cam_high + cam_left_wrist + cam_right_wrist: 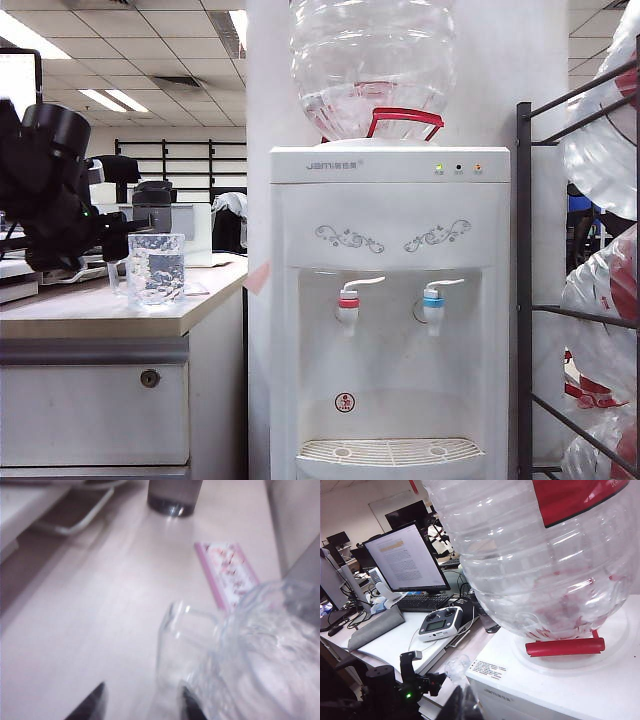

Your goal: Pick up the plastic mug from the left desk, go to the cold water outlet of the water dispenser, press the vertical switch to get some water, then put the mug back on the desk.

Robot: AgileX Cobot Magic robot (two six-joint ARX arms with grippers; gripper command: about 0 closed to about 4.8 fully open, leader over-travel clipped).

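The clear plastic mug (156, 268) stands upright on the left desk (60, 315), near its right edge. My left gripper (122, 240) hangs just left of it, black arm behind. In the left wrist view the left gripper (144, 706) is open; the mug's (272, 655) thin handle (175, 635) lies just ahead of the gap, untouched. The water dispenser (390, 250) stands to the right, with the cold water outlet (433, 300) and its vertical switch (445, 284). My right gripper (465, 700) hovers beside the dispenser's top, fingers together, holding nothing.
A red-collared tap (348, 300) sits left of the blue one, above the drip tray (390, 452). A dark bottle (175, 497) and a pink card (230, 572) lie on the desk. A metal rack of water bottles (590, 300) stands right. A big bottle (545, 565) tops the dispenser.
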